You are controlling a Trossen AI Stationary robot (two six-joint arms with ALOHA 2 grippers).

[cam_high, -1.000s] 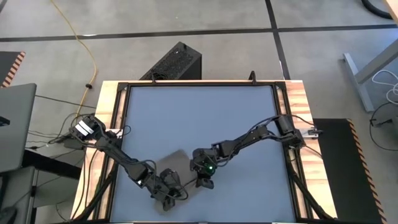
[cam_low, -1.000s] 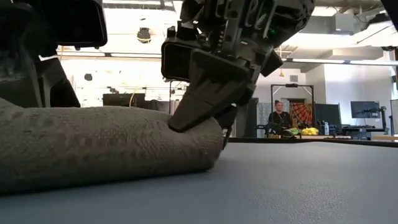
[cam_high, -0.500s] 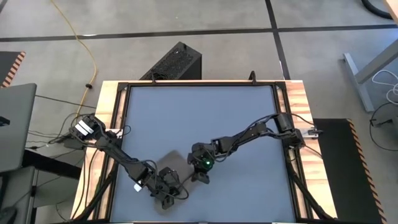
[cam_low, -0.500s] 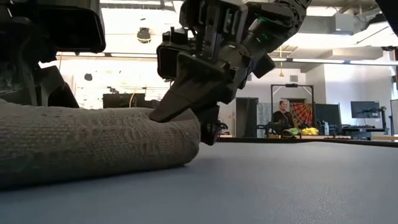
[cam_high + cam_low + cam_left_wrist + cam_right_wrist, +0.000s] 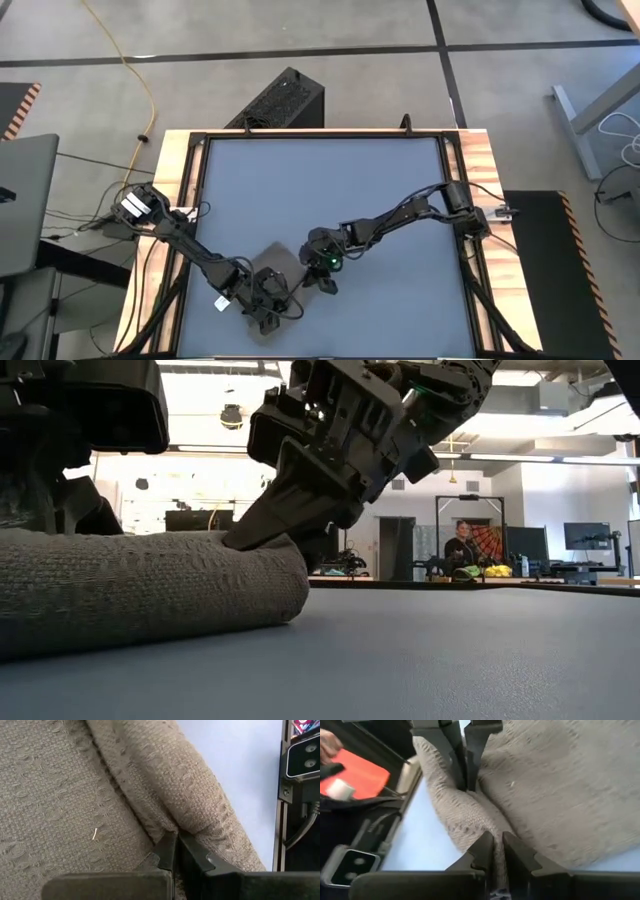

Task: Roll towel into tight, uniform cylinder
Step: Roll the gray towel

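The taupe towel (image 5: 276, 264) lies near the table's front, partly rolled. In the low view the rolled part (image 5: 150, 588) lies on the tabletop. My left gripper (image 5: 174, 851) is shut, its tips in the crease between the roll (image 5: 200, 795) and the flat cloth (image 5: 60, 805). It also shows in the high view (image 5: 268, 312), at the towel's near end. My right gripper (image 5: 498, 851) is at the roll's other end (image 5: 324, 281), nearly shut with a ridge of cloth between its fingers. My left gripper presses its shut fingertips (image 5: 169, 847) into the crease where the roll meets the flat cloth, slanting down from the near left. Whether any cloth is pinched between them, I cannot tell. My right gripper pinches a raised fold at the roll's end (image 5: 490, 827) between its two fingers. It slants down from the table's right, one finger (image 5: 262, 530) lying on top of the roll's end. The roll rests on the table.
The blue-grey tabletop (image 5: 330, 190) stretches beyond the towel toward the far and right edges. A black frame and wooden rails (image 5: 470, 160) border it. A person (image 5: 459, 550) sits far back in the room.
My right gripper has gone a little toward the table's left, toward the left gripper, and has rolled its wrist. The roll's free end has drawn back that way with it. The left gripper has stayed at the crease.
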